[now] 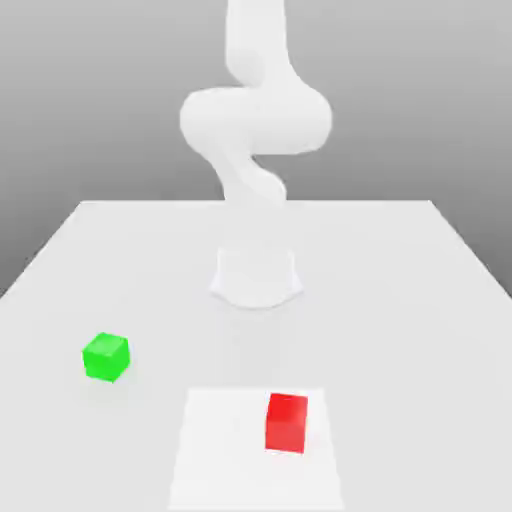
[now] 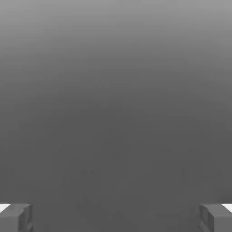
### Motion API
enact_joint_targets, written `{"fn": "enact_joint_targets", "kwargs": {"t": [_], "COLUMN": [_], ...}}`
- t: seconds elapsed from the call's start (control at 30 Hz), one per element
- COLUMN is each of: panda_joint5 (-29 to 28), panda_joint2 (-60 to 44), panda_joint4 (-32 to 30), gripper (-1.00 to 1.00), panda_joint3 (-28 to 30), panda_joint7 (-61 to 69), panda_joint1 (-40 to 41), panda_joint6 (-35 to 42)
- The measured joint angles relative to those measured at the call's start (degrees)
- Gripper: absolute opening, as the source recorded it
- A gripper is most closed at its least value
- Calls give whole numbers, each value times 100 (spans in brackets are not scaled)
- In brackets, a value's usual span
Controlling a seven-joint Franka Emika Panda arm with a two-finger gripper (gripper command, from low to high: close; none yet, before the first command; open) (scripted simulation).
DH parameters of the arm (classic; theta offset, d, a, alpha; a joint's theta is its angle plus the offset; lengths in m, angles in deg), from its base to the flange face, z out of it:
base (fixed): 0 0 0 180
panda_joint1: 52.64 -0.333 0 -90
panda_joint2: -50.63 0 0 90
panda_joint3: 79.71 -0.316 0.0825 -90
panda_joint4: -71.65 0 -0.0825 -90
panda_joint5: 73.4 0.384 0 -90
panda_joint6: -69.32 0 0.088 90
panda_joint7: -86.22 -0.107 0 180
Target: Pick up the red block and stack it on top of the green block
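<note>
"Gripper (image 2: 116, 219), state?"

"Hand view: two fingers standing wide apart, a plain grey gradient between them. Logged as open."

"Red block (image 1: 286, 423), position?"

"Exterior view: on a pale, four-sided patch (image 1: 215, 455) on the table (image 1: 400, 330), off the patch's middle toward the exterior view's right. Sits flat, one bright red face toward the camera, top face visible, narrow side face toward the exterior view's left."

"Green block (image 1: 106, 357)?"

"Directly on the table, toward the exterior view's left, outside the patch and well apart from red. Farther from the camera than red. Turned at an angle, with a vertical edge toward the camera. Top face slightly paler than the sides."

"Stack status?"

"Unstacked. Both cubes rest separately, similar in size."

"Arm (image 1: 255, 120)?"

"White, bent, raised above its base (image 1: 255, 278). Base stands on the table behind both cubes, between them in left-right placement but nearer red's side. Background: grey, darkening downward toward the table's far edge."
</note>
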Motion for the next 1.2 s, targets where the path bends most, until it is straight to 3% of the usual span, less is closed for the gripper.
{"fn": "enact_joint_targets", "kwargs": {"t": [0.37,0.63,0.87,0.9,1.1,1.2], "panda_joint5": [290,-8,-340,-353,-379,-320], "panda_joint2": [-2353,-4011,-5462,-5578,-5636,-5246], "panda_joint4": [-1249,-2137,-2103,-2087,-2079,-2135], "gripper": [0,0,0,-100,-100,-100], "panda_joint3": [-217,-390,-191,-176,-167,-218], "panda_joint7": [-509,-1231,-1549,-1557,-1582,-1535], "panda_joint1": [-113,-147,-296,-307,-314,-277], "panda_joint6": [-1341,-2295,-3464,-3564,-3617,-3283]}}
